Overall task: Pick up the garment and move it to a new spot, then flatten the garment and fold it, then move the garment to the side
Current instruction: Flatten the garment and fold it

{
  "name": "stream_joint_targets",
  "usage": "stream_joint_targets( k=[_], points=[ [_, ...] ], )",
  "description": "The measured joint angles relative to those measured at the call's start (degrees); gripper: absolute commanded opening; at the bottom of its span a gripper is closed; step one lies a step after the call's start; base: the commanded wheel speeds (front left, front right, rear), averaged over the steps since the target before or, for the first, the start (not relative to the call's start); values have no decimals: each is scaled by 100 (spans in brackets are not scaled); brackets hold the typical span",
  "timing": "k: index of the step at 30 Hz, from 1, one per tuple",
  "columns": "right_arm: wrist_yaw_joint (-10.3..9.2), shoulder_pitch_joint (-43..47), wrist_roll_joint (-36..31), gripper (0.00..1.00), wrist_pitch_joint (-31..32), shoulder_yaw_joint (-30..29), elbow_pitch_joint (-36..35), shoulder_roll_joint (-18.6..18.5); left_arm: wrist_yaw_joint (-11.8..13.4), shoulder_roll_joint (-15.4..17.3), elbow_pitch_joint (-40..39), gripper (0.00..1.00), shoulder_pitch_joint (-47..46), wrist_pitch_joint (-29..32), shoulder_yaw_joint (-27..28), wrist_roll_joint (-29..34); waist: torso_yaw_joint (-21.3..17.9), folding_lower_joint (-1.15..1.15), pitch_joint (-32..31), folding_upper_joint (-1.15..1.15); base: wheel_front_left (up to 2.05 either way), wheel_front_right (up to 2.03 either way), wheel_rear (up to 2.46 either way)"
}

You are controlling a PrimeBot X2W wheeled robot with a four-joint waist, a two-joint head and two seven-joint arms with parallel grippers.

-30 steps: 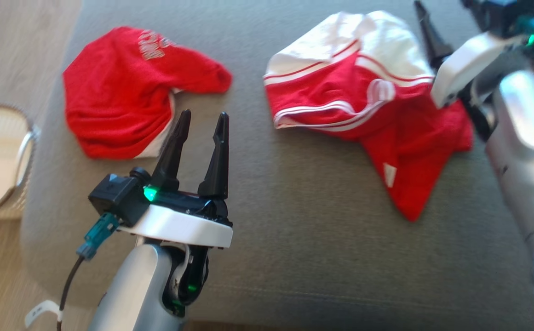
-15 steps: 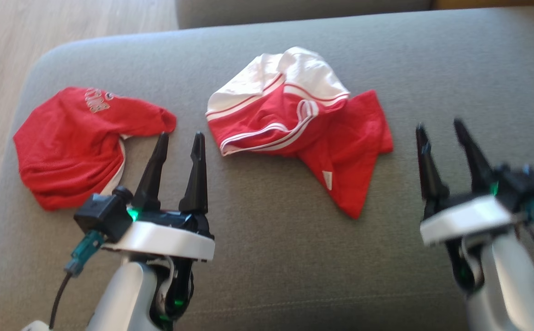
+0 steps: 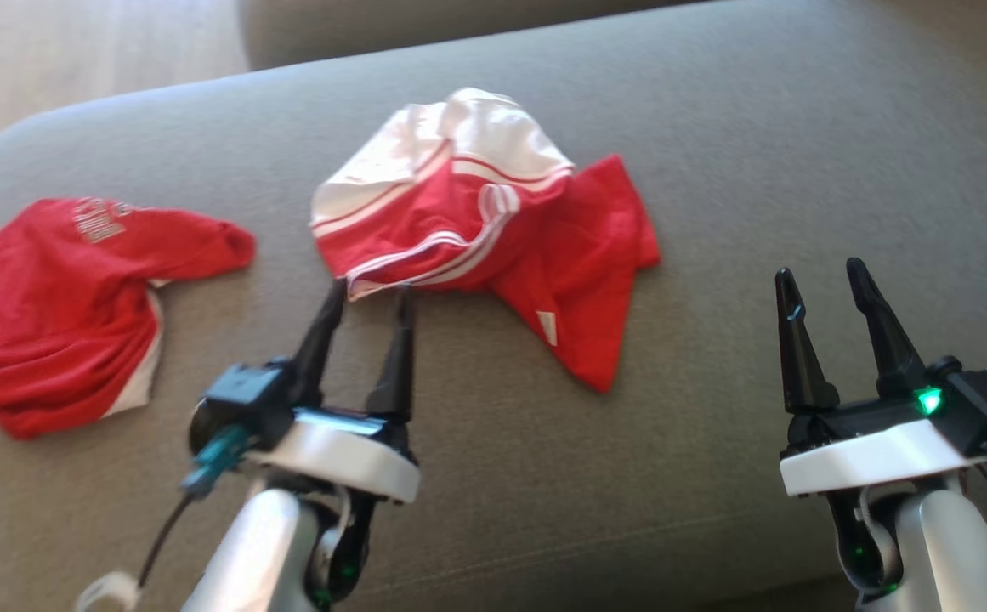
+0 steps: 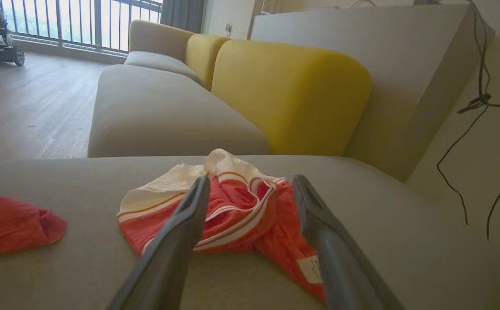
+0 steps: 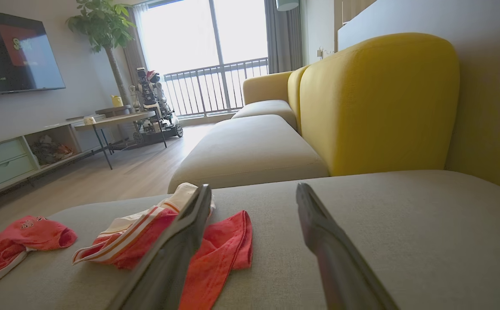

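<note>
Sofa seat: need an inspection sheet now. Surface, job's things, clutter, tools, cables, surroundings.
Surface: grey sofa seat, fabric, sunlit.
Job's things: striped garment, red and white, crumpled mid-seat, not yet flattened or folded.
Clutter: red shirt, bunched, lying apart toward the seat's left end.
Tools: left tool open, empty, tips at the striped garment's near edge, contact unclear; right tool open, empty, over bare seat right of it.
Cables: teal-plugged cable at the left wrist; black wires hanging on the wall.
Surroundings: yellow backrest, wooden floor, television, potted plant, another robot by the balcony window.
</note>
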Motion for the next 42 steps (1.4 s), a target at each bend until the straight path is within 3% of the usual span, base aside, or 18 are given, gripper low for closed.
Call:
stream_joint_targets(
  k=[7,16,20,29,30,31,32,38,42],
  points=[
    [0,-74,111,100,0,155,-27,3,-244,-5,1280,100,-876,1,-580,383,-559,0,220,0,0,0,0],
    [0,-236,274,100,0,21,-254,3,30,111,2648,100,-2349,1,-851,1349,-1357,0,614,0,0,0,0],
    [0,-276,-13,100,0,70,-407,4,167,237,3276,100,-2963,1,-979,1693,-1691,0,804,0,0,0,0],
    [0,-311,-12,100,0,71,-535,4,478,412,4369,100,-3459,107,-1109,2056,-1917,0,874,0,0,0,0],
    [0,-309,-11,100,0,64,-537,4,490,413,4430,79,-3494,107,-1132,2064,-1903,0,871,0,0,0,0],
    [0,-309,-11,100,0,63,-537,4,494,408,4489,35,-3524,105,-1158,2065,-1883,0,867,0,0,0,0],
    [0,-309,-11,100,0,64,-539,4,493,396,4548,0,-3552,104,-1173,2065,-1856,0,863,0,0,0,0],
    [0,-309,-12,100,0,66,-550,4,472,316,4558,0,-3570,45,-1169,1969,-1659,0,834,0,0,0,0],
    [0,-309,-13,100,0,35,-554,4,577,326,3743,0,-3549,40,-1109,1838,-1457,0,781,0,0,0,0]
  ],
)
